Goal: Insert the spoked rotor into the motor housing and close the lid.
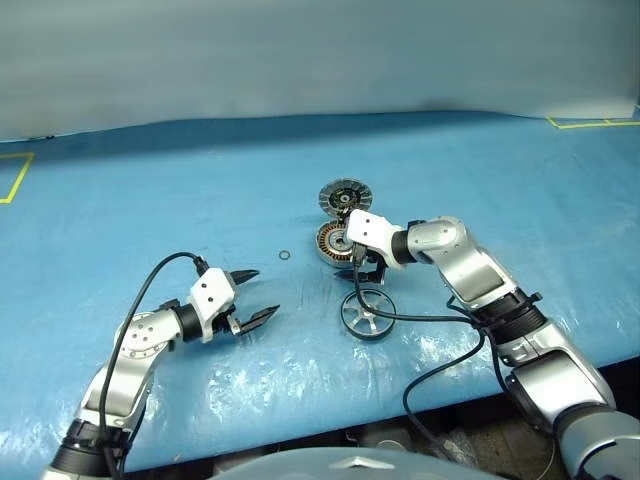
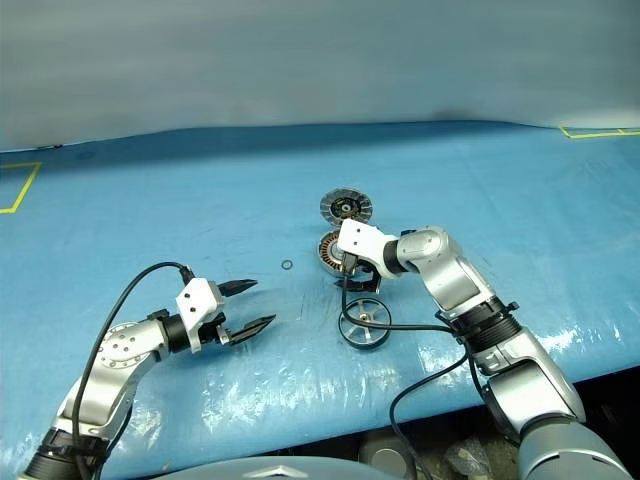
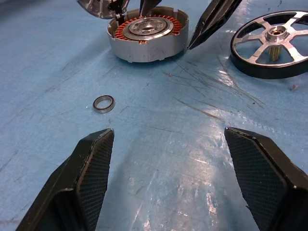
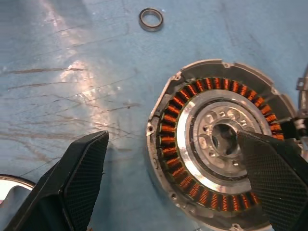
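The motor housing point(image 1: 333, 240), a silver casing with copper windings, lies open side up on the blue mat. Just behind it the lid point(image 1: 345, 196) lies with its dark inner face up. The spoked rotor point(image 1: 367, 313) lies flat on the mat nearer me than the housing. My right gripper point(image 1: 366, 272) hangs open over the housing's point(image 4: 211, 144) near edge, one finger above its silver centre and the other over bare mat. My left gripper point(image 1: 266, 291) is open and empty to the left, low over the mat and pointing toward the housing point(image 3: 147, 36) and the rotor point(image 3: 274, 43).
A tiny dark ring point(image 1: 284, 255) lies on the mat left of the housing, between the two grippers. The blue mat point(image 1: 150, 180) stretches wide to the left and back. Yellow tape marks point(image 1: 12, 180) sit at the far corners.
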Motion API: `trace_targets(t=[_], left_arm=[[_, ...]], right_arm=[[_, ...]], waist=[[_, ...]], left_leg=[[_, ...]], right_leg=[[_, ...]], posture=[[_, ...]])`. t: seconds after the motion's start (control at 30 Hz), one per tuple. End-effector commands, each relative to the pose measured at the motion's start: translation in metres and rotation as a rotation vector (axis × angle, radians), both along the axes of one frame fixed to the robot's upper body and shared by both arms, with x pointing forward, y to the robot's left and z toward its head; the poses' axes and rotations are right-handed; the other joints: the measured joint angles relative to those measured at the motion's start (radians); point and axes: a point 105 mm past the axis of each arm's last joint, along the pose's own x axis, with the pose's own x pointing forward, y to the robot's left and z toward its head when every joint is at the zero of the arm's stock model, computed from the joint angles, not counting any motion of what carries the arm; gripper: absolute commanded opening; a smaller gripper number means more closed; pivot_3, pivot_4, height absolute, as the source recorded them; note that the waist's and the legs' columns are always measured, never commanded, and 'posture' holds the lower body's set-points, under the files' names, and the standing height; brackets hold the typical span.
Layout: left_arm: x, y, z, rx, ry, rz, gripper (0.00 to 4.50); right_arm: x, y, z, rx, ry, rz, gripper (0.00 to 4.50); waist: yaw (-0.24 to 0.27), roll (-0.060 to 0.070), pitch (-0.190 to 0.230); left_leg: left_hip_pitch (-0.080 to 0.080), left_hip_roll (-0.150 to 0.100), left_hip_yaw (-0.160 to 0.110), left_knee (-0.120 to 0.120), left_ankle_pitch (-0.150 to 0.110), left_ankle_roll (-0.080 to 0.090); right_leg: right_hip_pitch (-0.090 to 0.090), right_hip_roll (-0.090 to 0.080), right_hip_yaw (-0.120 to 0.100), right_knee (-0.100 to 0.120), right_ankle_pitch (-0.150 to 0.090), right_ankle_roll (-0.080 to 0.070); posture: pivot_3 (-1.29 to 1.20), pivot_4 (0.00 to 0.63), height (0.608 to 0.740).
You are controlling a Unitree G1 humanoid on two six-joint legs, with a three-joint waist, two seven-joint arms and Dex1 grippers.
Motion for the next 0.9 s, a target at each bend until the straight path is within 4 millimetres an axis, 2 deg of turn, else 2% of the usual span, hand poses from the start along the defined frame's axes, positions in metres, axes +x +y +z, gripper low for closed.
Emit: trace_targets(t=[0.03,0.23,0.47,0.5,0.7,0.9], left_arm=[[-0.002,-0.008,0.010,-0.019,-0.046,-0.015,3.91],[0.001,-0.010,0.009,-0.010,-0.056,-0.010,3.91],[0.003,-0.013,0.009,-0.002,-0.062,-0.021,3.94],[0.003,-0.014,0.010,-0.003,-0.063,-0.022,3.94],[0.004,-0.014,0.009,-0.003,-0.066,-0.017,3.94],[0.006,-0.012,0.010,-0.006,-0.071,-0.007,3.94]], right_arm=[[0.006,-0.005,0.003,-0.030,-0.043,-0.005,4.50],[0.005,-0.008,-0.009,-0.076,-0.036,0.000,4.50],[0.001,-0.006,-0.014,-0.123,-0.059,0.041,2.21],[0.001,-0.004,-0.012,-0.113,-0.063,0.043,2.01],[-0.010,0.010,0.005,-0.056,-0.091,0.102,2.01],[-0.050,0.024,0.009,-0.092,-0.071,0.299,2.01]], waist=[[0.000,0.000,0.000],[0.001,0.000,0.000],[0.001,0.000,-0.001],[0.000,0.000,-0.001],[0.000,0.000,-0.001],[0.001,0.001,0.000]], left_leg=[[0.000,0.000,0.000,0.000,0.000,0.000],[0.000,0.000,-0.001,0.000,0.000,0.000],[0.000,0.000,-0.001,0.000,0.000,0.000],[0.000,0.000,-0.002,0.000,0.000,0.000],[0.001,0.000,-0.002,0.000,0.001,-0.001],[-0.002,0.000,-0.003,0.000,0.000,-0.001]], right_leg=[[0.000,0.000,0.000,0.000,0.000,0.000],[0.001,0.000,-0.001,-0.002,0.000,0.000],[0.002,0.000,-0.002,-0.002,0.000,0.000],[0.002,0.000,-0.002,-0.002,0.000,0.000],[0.003,0.000,-0.002,-0.002,0.001,-0.001],[0.000,0.000,-0.003,-0.003,0.001,0.000]], posture=[[0.00,0.150,0.740],[0.00,0.150,0.740],[0.00,0.150,0.740],[0.00,0.150,0.740],[0.00,0.150,0.740],[0.00,0.150,0.740]])
